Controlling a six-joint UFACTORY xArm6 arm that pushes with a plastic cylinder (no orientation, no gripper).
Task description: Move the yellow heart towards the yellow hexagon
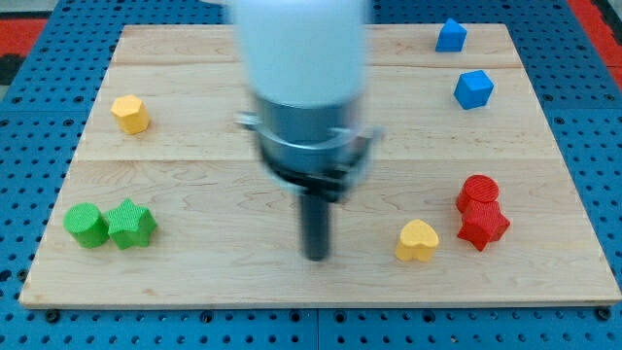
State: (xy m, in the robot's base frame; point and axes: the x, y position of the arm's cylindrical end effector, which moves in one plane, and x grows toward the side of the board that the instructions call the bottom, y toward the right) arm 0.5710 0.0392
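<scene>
At the view's left, a green cylinder point(86, 225) touches a green star point(130, 223), with the yellow hexagon point(129, 113) well above them near the wooden board's point(292, 282) left edge. My tip point(316, 256) sits low at centre, blurred, touching nothing; it is a bare rod with no jaws to open or close. The yellow heart point(417, 240) lies near it on the right, just left of a red cylinder point(477, 193) and red star point(483, 227). Two blue blocks point(450, 35) point(473, 88) sit top right. The heart looks light, rigid and likely to slide easily; I judge it should be pushed from its right flank, centred, lest it spin.
</scene>
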